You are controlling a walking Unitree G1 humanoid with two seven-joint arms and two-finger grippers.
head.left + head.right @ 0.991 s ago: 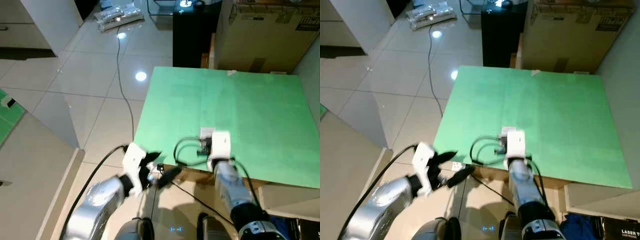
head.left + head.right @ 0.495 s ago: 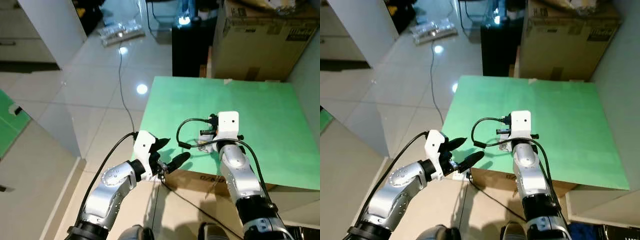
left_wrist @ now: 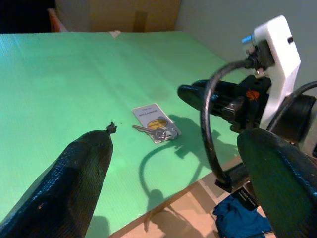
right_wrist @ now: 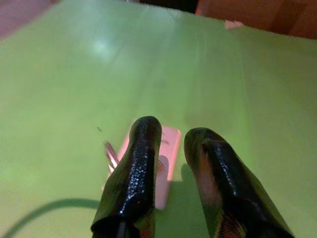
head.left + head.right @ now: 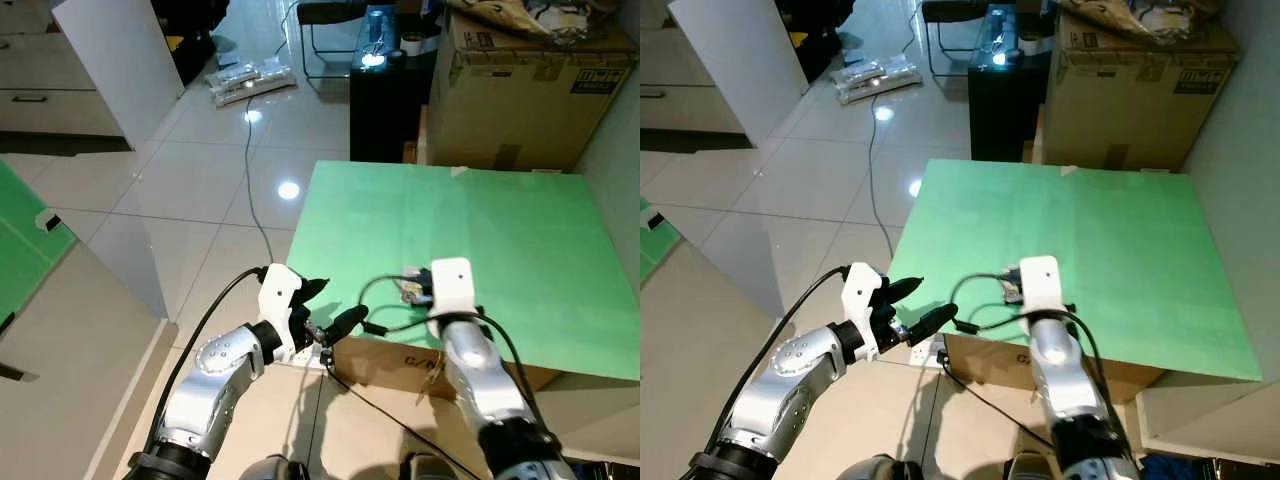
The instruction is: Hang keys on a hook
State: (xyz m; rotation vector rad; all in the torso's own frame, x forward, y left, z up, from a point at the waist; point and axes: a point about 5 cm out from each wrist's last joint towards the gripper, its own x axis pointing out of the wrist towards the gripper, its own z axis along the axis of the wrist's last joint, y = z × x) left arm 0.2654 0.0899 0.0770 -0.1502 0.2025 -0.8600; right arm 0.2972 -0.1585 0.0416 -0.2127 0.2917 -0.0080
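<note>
The keys (image 3: pixel 157 133) lie flat on the green table (image 5: pixel 520 240), on a small pale tag (image 3: pixel 150 117), near the table's front edge. They are not yet picked up, so the step in hand is the grasp.

The right gripper (image 4: pixel 173 144) hangs just above them, its two black fingers (image 4: pixel 136 163) parted by a narrow gap and holding nothing; the tag shows between and behind the tips. In my judgement the next move calls for a short drop straight down, then a close on the key ring or the tag. Both lie thin against the flat top, so the tips must reach the surface or they will slide over.

The left gripper (image 5: pixel 322 315) waits beside the table's front left corner, fingers spread wide, empty, well apart from the keys.

The table top beyond the keys is bare and gives free room. The front edge lies close behind the right wrist, and a black cable (image 5: pixel 385 300) loops from that wrist over the table just beside the keys; it could snag. A cardboard box (image 5: pixel 520 80) stands at the far edge. No hook can be made out, so the robot will likely need to turn to find one.
</note>
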